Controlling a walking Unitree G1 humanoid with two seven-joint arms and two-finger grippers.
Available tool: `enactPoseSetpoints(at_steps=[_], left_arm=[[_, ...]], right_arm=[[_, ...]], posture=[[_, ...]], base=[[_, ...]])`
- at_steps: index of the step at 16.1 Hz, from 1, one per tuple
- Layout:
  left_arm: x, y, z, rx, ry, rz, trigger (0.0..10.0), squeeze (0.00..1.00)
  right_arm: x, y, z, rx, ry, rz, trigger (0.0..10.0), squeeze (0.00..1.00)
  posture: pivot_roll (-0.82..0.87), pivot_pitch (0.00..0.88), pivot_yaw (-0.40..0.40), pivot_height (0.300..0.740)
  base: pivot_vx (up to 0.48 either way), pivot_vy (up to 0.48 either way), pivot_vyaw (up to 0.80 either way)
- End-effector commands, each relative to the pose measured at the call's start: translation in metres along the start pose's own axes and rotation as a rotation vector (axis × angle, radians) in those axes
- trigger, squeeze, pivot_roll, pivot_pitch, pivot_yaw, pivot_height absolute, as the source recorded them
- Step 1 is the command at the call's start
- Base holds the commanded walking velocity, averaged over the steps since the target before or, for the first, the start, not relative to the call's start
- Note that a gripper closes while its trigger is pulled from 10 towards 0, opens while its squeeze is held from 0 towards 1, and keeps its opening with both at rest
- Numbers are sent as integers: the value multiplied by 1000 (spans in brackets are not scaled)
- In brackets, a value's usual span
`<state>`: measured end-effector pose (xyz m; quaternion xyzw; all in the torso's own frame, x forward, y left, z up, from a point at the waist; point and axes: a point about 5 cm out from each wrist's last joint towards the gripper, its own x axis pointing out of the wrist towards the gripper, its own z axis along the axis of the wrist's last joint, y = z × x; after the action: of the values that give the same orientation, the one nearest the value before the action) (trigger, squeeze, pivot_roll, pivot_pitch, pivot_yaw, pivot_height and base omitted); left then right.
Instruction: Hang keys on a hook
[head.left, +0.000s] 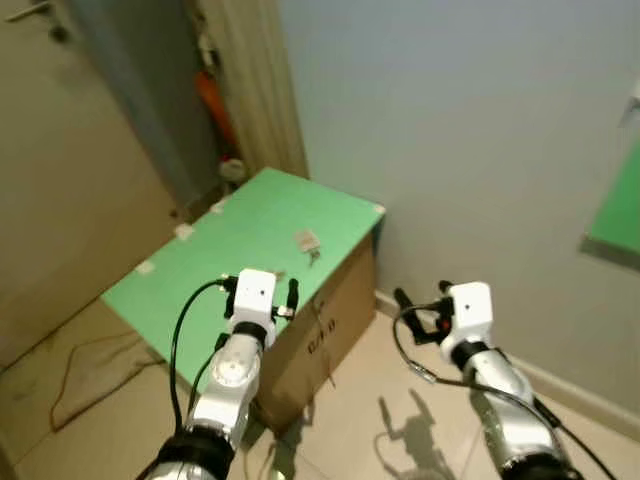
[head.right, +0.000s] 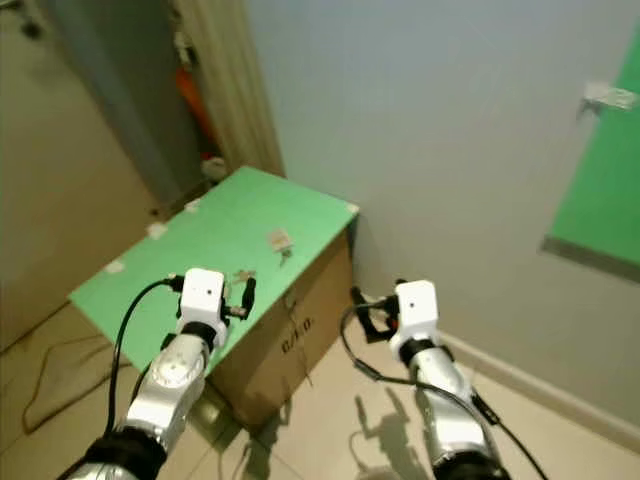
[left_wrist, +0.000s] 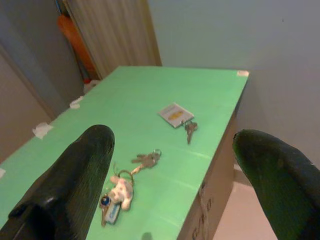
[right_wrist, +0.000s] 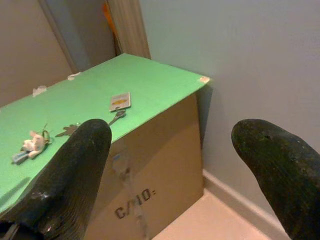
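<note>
Keys (left_wrist: 145, 160) just beyond left claw (left_wrist: 170, 175)

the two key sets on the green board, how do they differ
The key set with the white plush charm carries a small toy figure and a blue tag, while the key set with the flat card tag has only a pale rectangular tag with a yellow mark. The plush set lies nearer the left gripper; the card set lies farther along the green board, closer to its wall-side edge. Both lie flat on the board, ungripped.
</note>
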<state>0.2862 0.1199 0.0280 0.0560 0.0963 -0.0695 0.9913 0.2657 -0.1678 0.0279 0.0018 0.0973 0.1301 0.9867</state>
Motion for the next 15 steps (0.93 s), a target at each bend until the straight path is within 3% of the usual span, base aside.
enactPoseSetpoints(at_steps=[1, 4, 10, 15], left_arm=[[3, 6, 4, 16, -1, 23, 10000, 0], [3, 7, 4, 11, -1, 33, 10000, 0], [3, 2, 3, 32, 17, 48, 10000, 0], [10, 17, -10, 74, 149, 77, 10000, 0]], right_arm=[[3, 8, 3, 8, -14, 26, 10000, 0], [2, 8, 2, 5, -12, 33, 10000, 0], [3, 14, 1, 11, -9, 53, 10000, 0], [-3, 10, -1, 13, 1, 43, 10000, 0]], posture=[[-305, 0, 159, 740], [-303, 0, 157, 740], [-297, 0, 155, 740], [-300, 33, 134, 740]], base=[[401, -259, 519], [405, -254, 515], [423, 0, 516], [0, 0, 0]])
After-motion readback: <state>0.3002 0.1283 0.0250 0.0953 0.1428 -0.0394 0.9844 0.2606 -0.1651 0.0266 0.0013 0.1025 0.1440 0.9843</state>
